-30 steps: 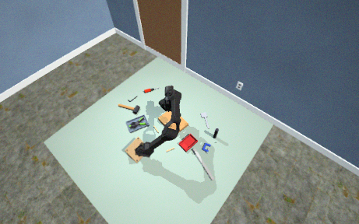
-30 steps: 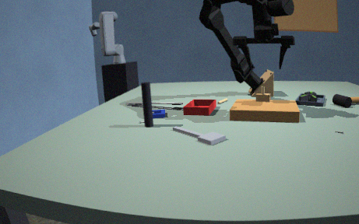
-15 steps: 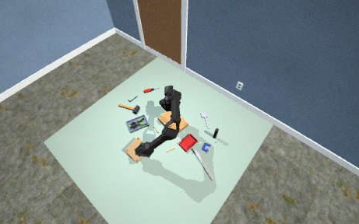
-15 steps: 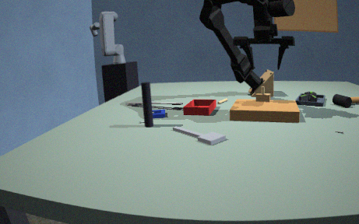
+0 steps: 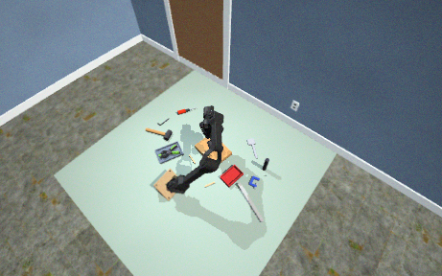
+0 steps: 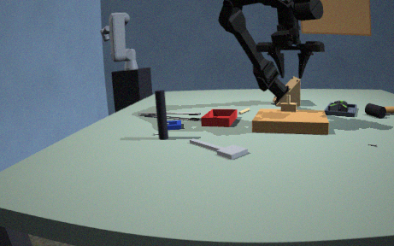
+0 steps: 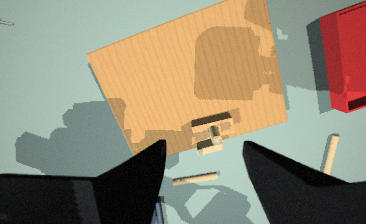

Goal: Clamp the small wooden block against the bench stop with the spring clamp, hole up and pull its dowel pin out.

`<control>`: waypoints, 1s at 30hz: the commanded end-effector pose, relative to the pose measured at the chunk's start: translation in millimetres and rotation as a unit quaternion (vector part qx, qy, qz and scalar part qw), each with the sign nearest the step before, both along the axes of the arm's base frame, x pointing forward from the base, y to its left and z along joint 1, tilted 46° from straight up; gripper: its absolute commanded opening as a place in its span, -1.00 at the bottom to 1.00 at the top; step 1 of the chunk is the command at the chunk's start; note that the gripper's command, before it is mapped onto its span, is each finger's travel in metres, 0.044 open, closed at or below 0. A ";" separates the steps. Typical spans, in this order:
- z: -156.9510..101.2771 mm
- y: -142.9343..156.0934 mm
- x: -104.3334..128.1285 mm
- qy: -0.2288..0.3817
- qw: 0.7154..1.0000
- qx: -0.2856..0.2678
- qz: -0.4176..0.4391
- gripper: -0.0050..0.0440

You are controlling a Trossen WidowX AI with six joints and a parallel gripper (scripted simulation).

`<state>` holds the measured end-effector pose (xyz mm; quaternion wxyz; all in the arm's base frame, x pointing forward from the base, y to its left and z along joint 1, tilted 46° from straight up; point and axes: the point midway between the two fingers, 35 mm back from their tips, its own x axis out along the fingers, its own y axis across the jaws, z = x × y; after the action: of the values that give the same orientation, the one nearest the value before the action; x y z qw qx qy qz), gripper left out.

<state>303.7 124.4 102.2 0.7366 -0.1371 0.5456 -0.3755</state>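
The wooden board lies on the table. A small wooden block with an upright dowel pin sits at the board's far edge, well in front of a separate sloped wooden piece. In the wrist view the block sits near the board's lower edge, with the pin in its middle and dark strips on two sides. I cannot tell whether these are clamp jaws. My gripper hangs above the block, fingers half apart and empty; the fingertips frame the block from above.
A red tray and a small blue object lie left of the board. A black cylinder stands nearer, with a grey flat tool in front. A pliers tray and hammer lie right. Loose dowels lie beside the board.
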 end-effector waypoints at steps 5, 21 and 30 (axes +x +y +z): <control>-2.6 -5.3 0.4 -0.041 0.998 0.004 -0.044 -0.06; -5.6 -11.0 2.7 -0.131 0.982 0.020 -0.134 -0.63; -7.6 -14.7 4.2 -0.188 0.963 0.030 -0.190 -0.80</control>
<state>308.2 113.9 96.6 0.7482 0.0441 0.4394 -0.4952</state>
